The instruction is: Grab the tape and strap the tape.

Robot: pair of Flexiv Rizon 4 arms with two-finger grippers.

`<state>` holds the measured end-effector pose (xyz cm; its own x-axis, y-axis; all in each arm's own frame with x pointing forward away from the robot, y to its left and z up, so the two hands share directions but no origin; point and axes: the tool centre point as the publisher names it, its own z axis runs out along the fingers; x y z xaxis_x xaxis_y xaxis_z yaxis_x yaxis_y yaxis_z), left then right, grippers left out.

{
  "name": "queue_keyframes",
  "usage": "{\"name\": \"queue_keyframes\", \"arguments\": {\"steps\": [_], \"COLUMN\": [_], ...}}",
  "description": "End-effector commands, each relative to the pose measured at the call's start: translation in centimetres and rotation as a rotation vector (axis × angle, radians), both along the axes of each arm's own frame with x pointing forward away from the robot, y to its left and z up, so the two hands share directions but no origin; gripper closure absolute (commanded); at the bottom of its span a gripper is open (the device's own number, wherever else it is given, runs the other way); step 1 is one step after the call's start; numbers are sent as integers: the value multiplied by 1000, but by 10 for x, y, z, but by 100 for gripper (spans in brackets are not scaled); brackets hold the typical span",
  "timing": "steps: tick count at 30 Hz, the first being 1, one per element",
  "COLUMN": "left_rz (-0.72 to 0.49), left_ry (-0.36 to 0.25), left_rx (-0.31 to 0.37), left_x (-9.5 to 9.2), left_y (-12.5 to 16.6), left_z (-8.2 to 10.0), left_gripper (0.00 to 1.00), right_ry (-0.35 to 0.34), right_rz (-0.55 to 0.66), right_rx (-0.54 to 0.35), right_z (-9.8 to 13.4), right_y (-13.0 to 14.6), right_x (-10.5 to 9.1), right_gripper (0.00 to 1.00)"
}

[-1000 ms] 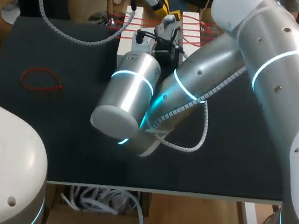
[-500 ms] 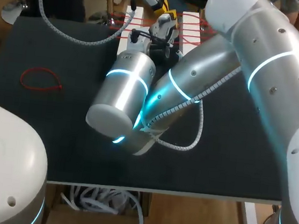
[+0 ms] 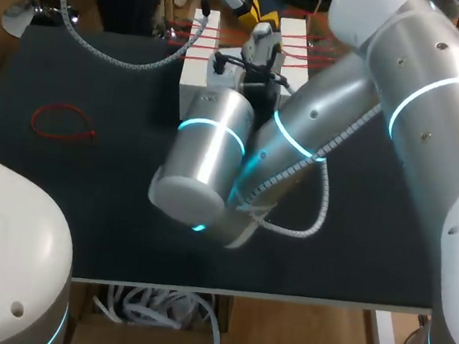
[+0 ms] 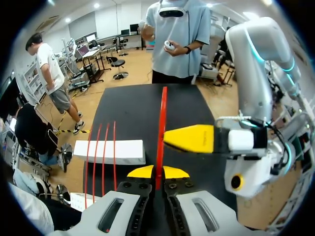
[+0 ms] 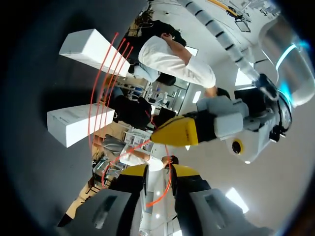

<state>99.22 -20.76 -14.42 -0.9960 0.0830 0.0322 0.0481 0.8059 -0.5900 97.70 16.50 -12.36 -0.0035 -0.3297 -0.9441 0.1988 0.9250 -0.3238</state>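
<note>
Currently a loose red loop (image 3: 61, 120) is lying flat on the left part of the black table (image 3: 85, 205), well apart from everything else.

Toward the middle, at the table's far edge, two white blocks are sitting side by side with a gap between them: left block (image 3: 197, 60), right block (image 3: 296, 43). Red straps (image 5: 106, 73) are running across both, spanning the gap.

The left gripper (image 4: 158, 172) is hanging over that gap and clamping the tape (image 4: 161, 123). The strand is standing straight up out of its yellow tips, pinched from both sides. In its wrist view one block with four straps over it is lying just beside the tape.

The right gripper (image 5: 159, 170) is sitting right next to the left one, and its yellow tip is showing just beside the tape in the left wrist view. In the right wrist view the tape is curving through this gripper. It is standing released around the strand.

The right arm (image 3: 403, 100) is coming in from the right and crossing the middle of the table, with its wrist over the near side of the blocks.
</note>
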Motion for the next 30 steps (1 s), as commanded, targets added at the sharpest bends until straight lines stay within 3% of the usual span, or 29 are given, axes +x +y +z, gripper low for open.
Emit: {"name": "queue_keyframes", "arguments": {"steps": [1, 6, 8, 9, 10, 11, 20, 30], "left_rz": [0, 0, 0, 0, 0, 11, -16, -2], "left_ry": [1, 1, 1, 1, 1, 6, 60, 107], "left_rx": [5, 5, 5, 5, 5, -1, 57, 132], "left_x": [0, 0, 0, 0, 0, -4, -36, -57], "left_y": [0, 0, 0, 0, 0, 4, 85, 231], "left_z": [1, 1, 1, 1, 1, -1, -40, -109], "left_gripper": [100, 100, 100, 100, 100, 100, 100, 100], "right_ry": [27, 25, 27, 22, 14, 14, 14, 14], "right_rz": [92, 130, 140, 147, 147, 147, 147, 147], "right_rx": [-1, 5, 7, 13, 23, 23, 23, 23], "right_z": [5, 12, 15, 16, 17, 17, 17, 17], "right_y": [-26, -43, -52, -56, -60, -60, -60, -60], "right_x": [-25, -47, -54, -56, -57, -57, -57, -57], "right_gripper": [82, 78, 71, 60, 21, 0, 0, 0]}}
